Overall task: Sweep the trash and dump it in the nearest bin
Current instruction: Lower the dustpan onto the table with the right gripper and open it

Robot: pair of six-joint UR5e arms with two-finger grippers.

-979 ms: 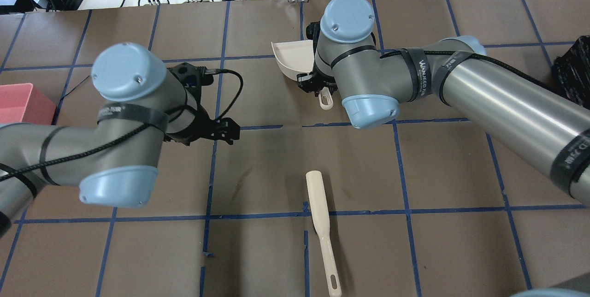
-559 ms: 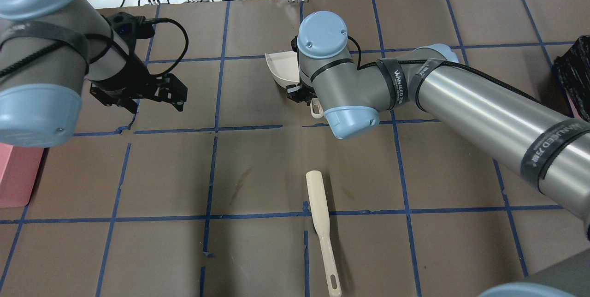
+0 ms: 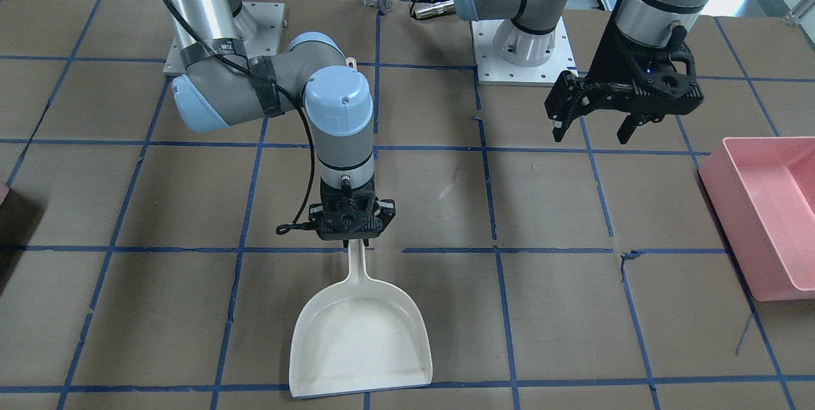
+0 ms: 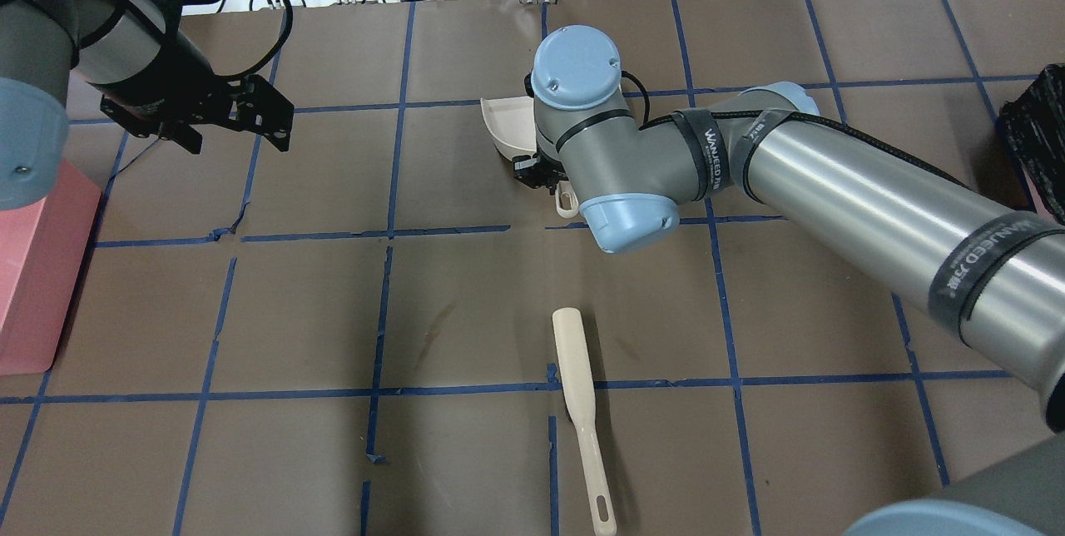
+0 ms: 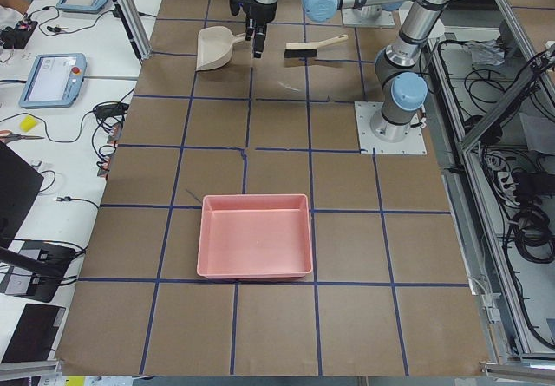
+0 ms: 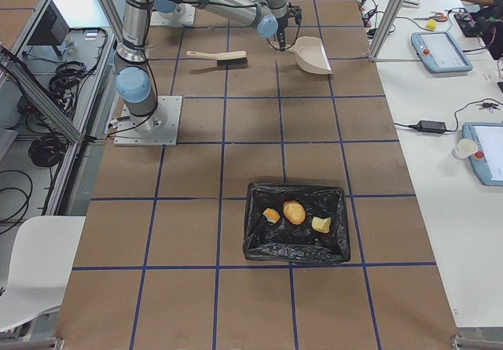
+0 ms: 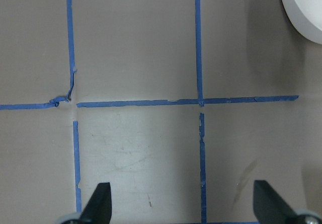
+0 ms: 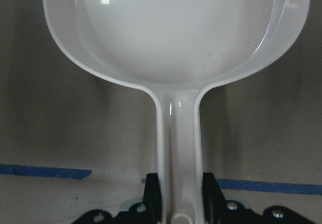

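While the left claw (image 3: 591, 135) gapes empty, the right claw (image 3: 353, 241) clamps a glossy, seemingly plastic dustpan (image 3: 360, 333) handle.

Black strap (image 4: 714, 160) on robot's right arm (image 4: 832, 178) reads "WANJEED" in white, w/ small digits after it, prob. "7/8". Second strap (image 4: 982, 261), same lettering. No other legible text.

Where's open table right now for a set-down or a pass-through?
The widest bare stretch lies between the dustpan and the pink bin, including under the open left gripper. It is also bare from the brush across to the pink bin. It is crowded at the dustpan handle, where the right gripper clamps.
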